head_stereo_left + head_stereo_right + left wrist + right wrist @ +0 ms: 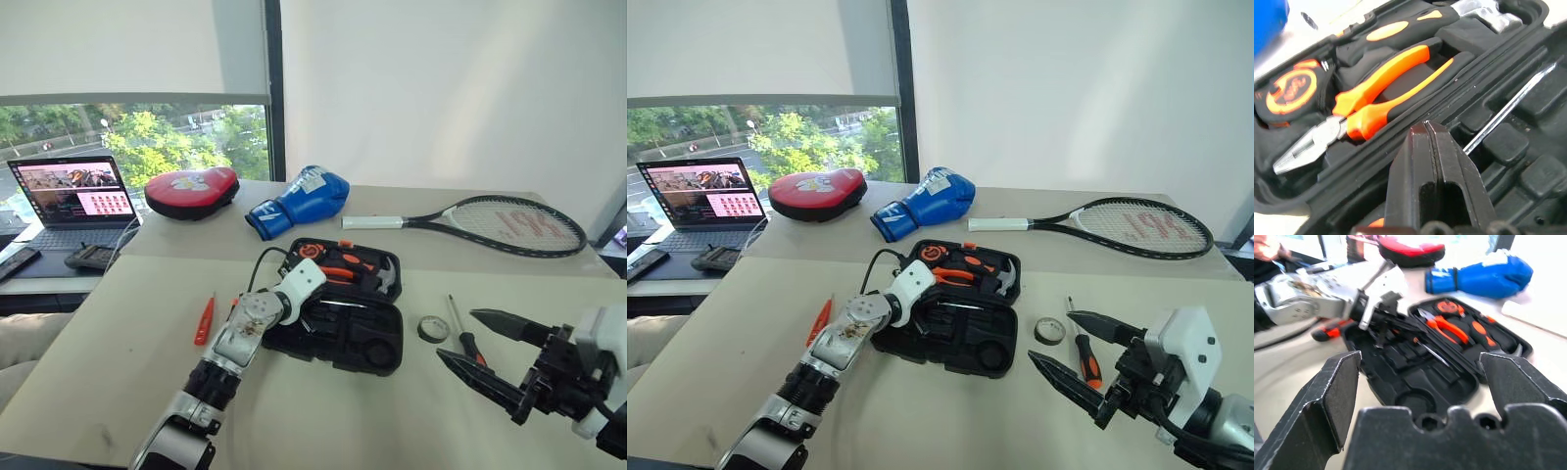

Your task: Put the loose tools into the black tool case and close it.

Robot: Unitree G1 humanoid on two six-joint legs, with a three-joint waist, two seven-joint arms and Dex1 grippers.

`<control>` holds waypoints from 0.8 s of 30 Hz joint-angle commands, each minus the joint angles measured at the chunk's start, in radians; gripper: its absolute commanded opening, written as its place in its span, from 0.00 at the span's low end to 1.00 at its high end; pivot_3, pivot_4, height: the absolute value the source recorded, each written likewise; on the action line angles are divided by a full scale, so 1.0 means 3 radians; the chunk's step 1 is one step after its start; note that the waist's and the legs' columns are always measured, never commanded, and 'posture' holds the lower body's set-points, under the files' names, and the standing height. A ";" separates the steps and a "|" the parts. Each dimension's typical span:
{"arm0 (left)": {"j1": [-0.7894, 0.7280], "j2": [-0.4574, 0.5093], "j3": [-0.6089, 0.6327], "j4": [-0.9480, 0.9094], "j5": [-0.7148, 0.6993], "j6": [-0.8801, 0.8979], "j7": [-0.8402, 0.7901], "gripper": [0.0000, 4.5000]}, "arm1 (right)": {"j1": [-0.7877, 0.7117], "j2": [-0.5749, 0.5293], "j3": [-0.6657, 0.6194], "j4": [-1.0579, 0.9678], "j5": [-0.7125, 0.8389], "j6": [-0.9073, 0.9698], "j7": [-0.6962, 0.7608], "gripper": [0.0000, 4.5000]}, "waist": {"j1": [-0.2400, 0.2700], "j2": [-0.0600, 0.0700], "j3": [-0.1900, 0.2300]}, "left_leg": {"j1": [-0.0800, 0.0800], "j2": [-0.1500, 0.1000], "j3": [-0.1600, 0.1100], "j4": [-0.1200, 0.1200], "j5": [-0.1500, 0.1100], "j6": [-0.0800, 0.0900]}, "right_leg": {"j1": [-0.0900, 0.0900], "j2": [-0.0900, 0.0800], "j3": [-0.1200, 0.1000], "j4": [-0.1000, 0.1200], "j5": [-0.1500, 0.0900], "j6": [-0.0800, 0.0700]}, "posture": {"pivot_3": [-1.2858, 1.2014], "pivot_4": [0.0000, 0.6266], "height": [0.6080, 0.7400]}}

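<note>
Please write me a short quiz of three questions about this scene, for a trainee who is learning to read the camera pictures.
1. True or false: the black tool case is closed.
2. Which is open, the left gripper or the right gripper?
3. The tape roll lies: A inside the case; B beside the case, to its right; C in a gripper.
Key: 1 false; 2 the right gripper; 3 B.

Black tool case [338, 328] – orange-handled pliers [1376, 93] inside; blue boxing glove [300, 201], red pad [191, 191].
</note>
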 commanded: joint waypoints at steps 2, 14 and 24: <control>0.0197 0.0145 -0.0234 0.0437 0.0170 -0.0304 -0.0140 0.01 | -0.0066 -0.0057 -0.0039 0.0049 -0.0034 0.0112 -0.0094 1.00 | -0.0003 0.0006 -0.0016 | 0.0001 0.0000 0.0000 0.0000 0.0000 0.0000 | 0.0000 -0.0001 0.0000 0.0000 -0.0004 -0.0002 | 0.52 0.24 1.00; 0.0105 0.0189 0.0796 -0.0382 -0.1376 0.0376 -0.0849 0.01 | -0.0462 -0.0133 0.0296 0.0343 -0.0515 0.0373 -0.0405 1.00 | -0.0030 0.0011 -0.0010 | -0.0018 0.0001 0.0007 -0.0018 0.0002 -0.0004 | -0.0017 0.0000 -0.0003 0.0002 -0.0002 0.0005 | 0.52 0.24 1.00; 0.0255 0.1220 0.1020 -0.1736 -0.2559 0.1613 -0.1818 0.61 | -0.1299 -0.0478 0.0911 0.1212 -0.0496 0.1581 -0.0893 1.00 | -0.0046 -0.0005 0.0018 | -0.0028 -0.0002 0.0006 -0.0023 0.0006 -0.0013 | -0.0025 0.0021 -0.0001 -0.0002 -0.0016 -0.0018 | 0.52 0.24 1.00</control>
